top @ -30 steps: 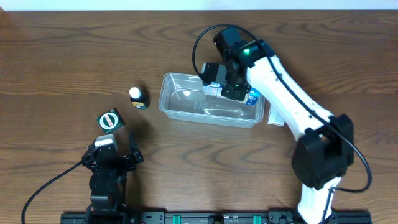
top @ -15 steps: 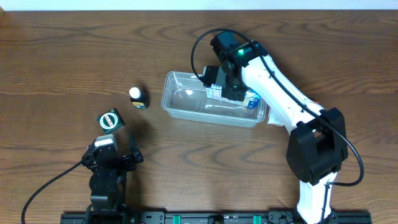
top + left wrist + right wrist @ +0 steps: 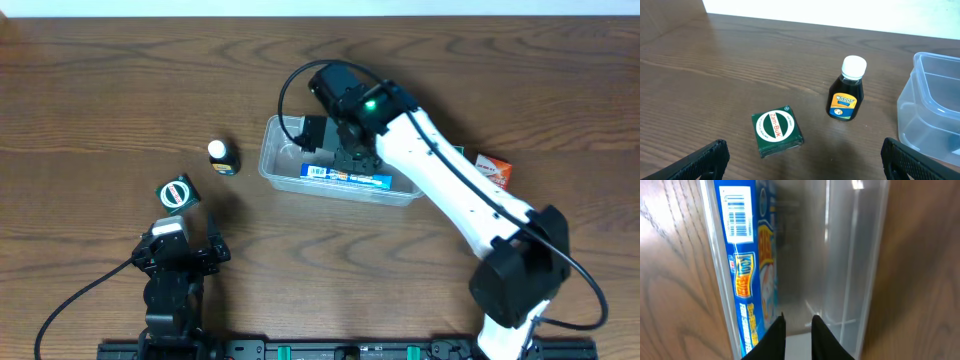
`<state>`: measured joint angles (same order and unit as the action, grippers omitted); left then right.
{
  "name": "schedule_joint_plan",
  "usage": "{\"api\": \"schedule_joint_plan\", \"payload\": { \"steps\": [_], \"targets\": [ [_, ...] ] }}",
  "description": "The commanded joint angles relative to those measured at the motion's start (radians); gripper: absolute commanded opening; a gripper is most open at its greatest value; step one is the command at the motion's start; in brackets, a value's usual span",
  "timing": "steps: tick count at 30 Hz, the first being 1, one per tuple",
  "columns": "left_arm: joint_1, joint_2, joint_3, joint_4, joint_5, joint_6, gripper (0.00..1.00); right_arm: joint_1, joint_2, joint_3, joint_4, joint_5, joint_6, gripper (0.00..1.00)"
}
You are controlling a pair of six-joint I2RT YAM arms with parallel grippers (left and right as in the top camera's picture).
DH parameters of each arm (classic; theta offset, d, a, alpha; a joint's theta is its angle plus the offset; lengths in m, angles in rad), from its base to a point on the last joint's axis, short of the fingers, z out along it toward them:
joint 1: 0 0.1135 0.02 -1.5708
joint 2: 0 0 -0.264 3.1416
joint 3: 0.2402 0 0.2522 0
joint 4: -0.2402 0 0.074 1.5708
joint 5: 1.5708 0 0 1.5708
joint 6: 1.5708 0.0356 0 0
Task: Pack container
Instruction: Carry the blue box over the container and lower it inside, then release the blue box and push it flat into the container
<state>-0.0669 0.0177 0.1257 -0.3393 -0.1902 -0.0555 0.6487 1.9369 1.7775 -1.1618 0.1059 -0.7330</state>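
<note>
Left gripper (image 3: 180, 248): nearest the base, low over the table (image 3: 90, 100), jaws spread wide, nothing between them.
Green box (image 3: 776, 127): 1 small square carton with a round white and red label on its top face, flat on the wood just ahead of the left gripper.
Bottle (image 3: 845, 95): 1 small dark bottle with a white cap and a yellow label, upright, a little beyond the green box and near the container's left end, touching neither.
Container (image 3: 280, 165): clear tub at the middle of the table, long side running left to right, resting flat.
Blue box (image 3: 345, 177): 1 long carton with a barcode panel, inside the container, lying along its near wall.
Right gripper (image 3: 797, 332): reaching down into the container, beside the blue box and not on it; fingertips close together with a slim gap, nothing seen between them.
Right arm: white, crossing above the container's right end.
Orange box (image 3: 493, 168): 1 small carton on the wood, right of the container, partly hidden behind the right arm.
</note>
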Motion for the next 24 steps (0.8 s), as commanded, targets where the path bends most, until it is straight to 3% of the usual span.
{"api": "schedule_joint_plan", "payload": {
  "steps": [1, 10, 14, 24],
  "targets": [
    [0.004, 0.0, -0.019, -0.011, -0.002, -0.013, 0.98, -0.03, -0.011, 0.008, 0.012, 0.001, 0.025, 0.14],
    [0.004, 0.0, -0.019, -0.011, -0.002, -0.013, 0.98, -0.1, -0.008, 0.007, 0.027, -0.164, 0.066, 0.13],
    [0.004, 0.0, -0.019, -0.011, -0.002, -0.013, 0.98, -0.093, -0.005, 0.007, 0.013, -0.255, 0.116, 0.01],
    [0.004, 0.0, -0.019, -0.011, -0.002, -0.013, 0.98, -0.071, -0.004, -0.01, -0.1, -0.408, 0.094, 0.01]
  ]
}}
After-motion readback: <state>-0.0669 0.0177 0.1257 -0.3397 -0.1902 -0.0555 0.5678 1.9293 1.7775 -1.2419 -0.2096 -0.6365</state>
